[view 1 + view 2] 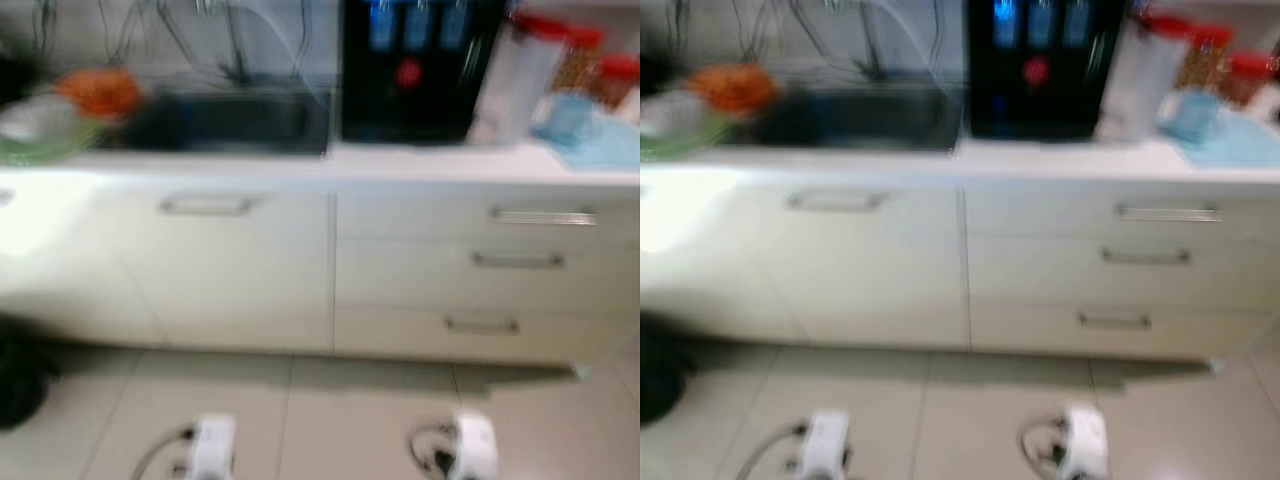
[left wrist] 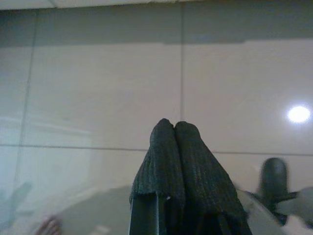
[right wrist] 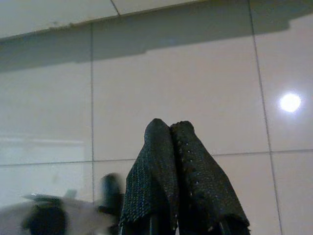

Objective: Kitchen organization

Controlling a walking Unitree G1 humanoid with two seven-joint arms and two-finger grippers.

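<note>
A white kitchen counter stands ahead, blurred. On it sit a dark sink, a black appliance with blue lights and a red spot, red-lidded jars and a light blue cloth at the right. An orange thing and a green plate lie at the left. Both arms hang low, wrists at the bottom edge. My left gripper is shut with nothing in it, pointing at the tiled floor. My right gripper is shut too, over the floor.
Below the counter are a cabinet door with a handle and three drawers at the right. Pale floor tiles lie between me and the cabinets. A dark object sits on the floor at the left.
</note>
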